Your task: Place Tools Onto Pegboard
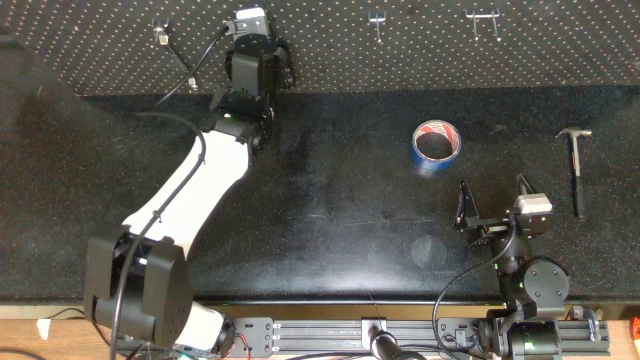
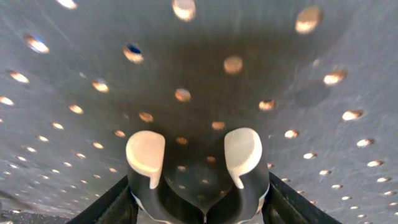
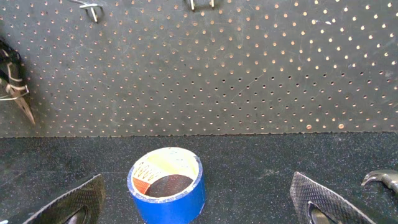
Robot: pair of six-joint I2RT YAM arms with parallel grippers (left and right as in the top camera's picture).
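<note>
Open mat [image 1: 510, 140] between tape roll [image 1: 437, 146] and hammer [image 1: 575, 170].

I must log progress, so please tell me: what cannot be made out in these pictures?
- Top view: the left arm's wrist covers part of the black perforated pegboard.
- Right wrist view: the dark pointed hanging tool is cut by the edge; its kind is unclear.
- Same view: edge cuts the grey metal hammer.
</note>
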